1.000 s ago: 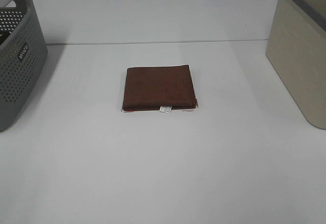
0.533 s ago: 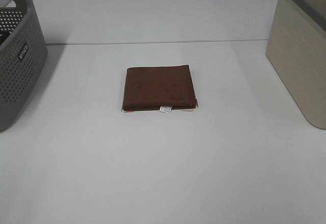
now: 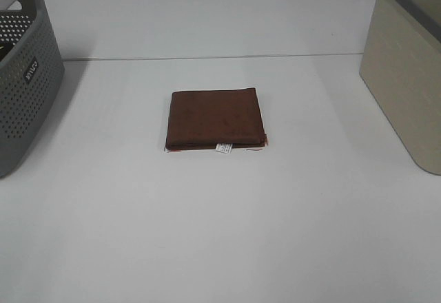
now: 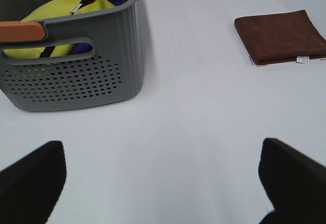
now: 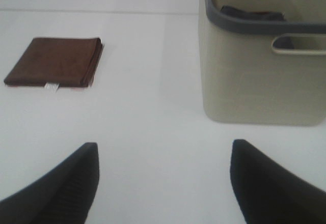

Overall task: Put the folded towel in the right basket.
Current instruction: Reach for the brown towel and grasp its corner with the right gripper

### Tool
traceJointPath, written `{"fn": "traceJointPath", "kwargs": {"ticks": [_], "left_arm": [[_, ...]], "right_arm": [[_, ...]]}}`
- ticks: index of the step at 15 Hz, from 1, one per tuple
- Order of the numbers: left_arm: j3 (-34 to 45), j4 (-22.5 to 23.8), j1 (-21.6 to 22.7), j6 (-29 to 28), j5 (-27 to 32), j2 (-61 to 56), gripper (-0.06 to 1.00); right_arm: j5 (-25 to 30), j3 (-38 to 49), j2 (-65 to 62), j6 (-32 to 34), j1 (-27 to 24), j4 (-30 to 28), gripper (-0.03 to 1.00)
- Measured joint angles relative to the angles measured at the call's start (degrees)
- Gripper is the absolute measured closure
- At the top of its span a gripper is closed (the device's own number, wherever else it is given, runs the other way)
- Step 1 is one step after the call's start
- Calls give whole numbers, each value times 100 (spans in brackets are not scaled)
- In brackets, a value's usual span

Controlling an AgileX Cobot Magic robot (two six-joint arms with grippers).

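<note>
The folded towel (image 3: pixel 215 118), dark reddish-brown with a small white tag on its near edge, lies flat in the middle of the white table. It also shows in the left wrist view (image 4: pixel 279 36) and the right wrist view (image 5: pixel 55 62). The right basket (image 3: pixel 406 76), beige with a grey rim, stands at the right edge; the right wrist view (image 5: pixel 260 76) shows a dark cloth inside it. My left gripper (image 4: pixel 163 180) is open, well short of the towel. My right gripper (image 5: pixel 163 180) is open, between towel and basket, short of both. Neither arm shows in the exterior view.
A grey perforated basket (image 3: pixel 24 82) with a label stands at the left edge; the left wrist view (image 4: pixel 76 76) shows yellow and blue cloth in it. A seam (image 3: pixel 207 58) crosses the table behind the towel.
</note>
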Motion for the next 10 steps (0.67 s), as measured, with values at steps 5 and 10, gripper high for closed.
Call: {"fn": "traceJointPath", "kwargs": {"ticks": [5,10], "left_arm": [[0,0,0,0,0,0,-3],[0,0,0,0,0,0,-3]], "right_arm": [[-1707,-1003,2538,86,0,189,28],[-1621,-2681,5225,-281,0,550,28]]}}
